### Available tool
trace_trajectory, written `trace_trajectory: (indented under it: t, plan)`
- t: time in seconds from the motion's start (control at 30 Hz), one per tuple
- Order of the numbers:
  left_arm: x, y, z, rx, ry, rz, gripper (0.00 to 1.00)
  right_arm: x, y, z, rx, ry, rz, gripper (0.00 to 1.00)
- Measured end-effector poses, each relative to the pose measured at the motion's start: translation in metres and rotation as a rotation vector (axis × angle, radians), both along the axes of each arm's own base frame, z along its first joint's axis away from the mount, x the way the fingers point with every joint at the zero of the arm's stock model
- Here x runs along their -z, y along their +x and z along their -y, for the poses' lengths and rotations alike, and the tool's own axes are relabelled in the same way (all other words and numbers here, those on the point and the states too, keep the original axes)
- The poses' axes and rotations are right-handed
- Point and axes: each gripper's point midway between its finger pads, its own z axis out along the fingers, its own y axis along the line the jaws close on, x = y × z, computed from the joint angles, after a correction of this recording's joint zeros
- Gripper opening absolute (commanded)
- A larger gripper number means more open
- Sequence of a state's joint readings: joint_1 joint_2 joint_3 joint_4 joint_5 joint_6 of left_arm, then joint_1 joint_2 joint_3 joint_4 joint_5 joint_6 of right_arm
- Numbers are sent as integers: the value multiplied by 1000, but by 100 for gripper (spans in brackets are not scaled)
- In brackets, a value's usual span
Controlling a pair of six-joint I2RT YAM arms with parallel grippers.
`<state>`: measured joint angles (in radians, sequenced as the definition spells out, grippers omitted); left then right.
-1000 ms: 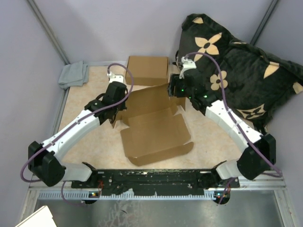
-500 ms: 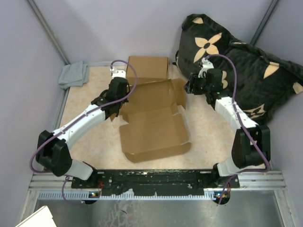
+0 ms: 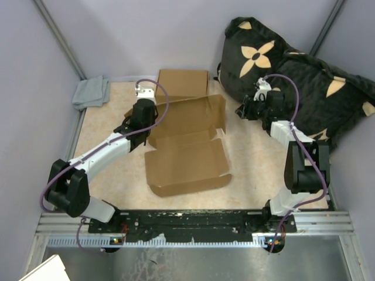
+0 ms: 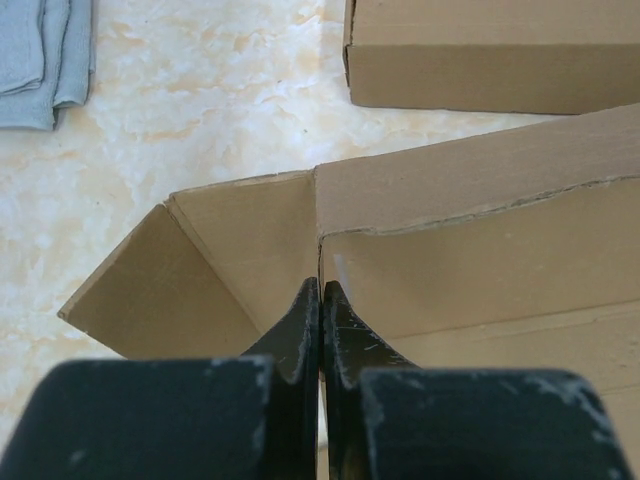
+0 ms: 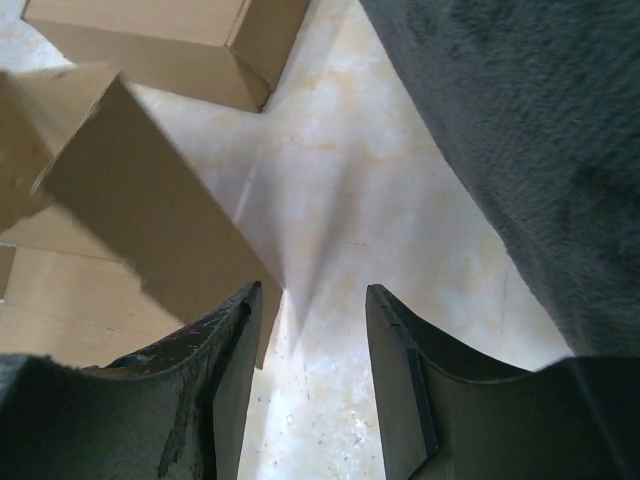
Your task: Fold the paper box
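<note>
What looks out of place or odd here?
A big black flowered cushion fills the far right corner. It has nothing to do with the box and crowds the open right pincer. A grey cloth lies far left.

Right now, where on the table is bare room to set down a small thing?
The widest bare tabletop lies between the open paper box and the right arm. A narrower strip lies left of the left arm. Crowded: the back, around the closed cardboard box and left gripper.
</note>
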<state>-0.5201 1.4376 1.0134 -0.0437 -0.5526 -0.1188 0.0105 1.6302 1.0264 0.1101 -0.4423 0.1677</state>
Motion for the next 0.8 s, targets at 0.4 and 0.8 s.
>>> trace_trajectory:
  t: [0.4,0.8]
  plan:
    - [8,26,4,9,27,-28,0,49,6,-42,-253,129,-30,45]
    - [16,25,3,31,30,-3,0,36,-16,-80,-563,313,28,46]
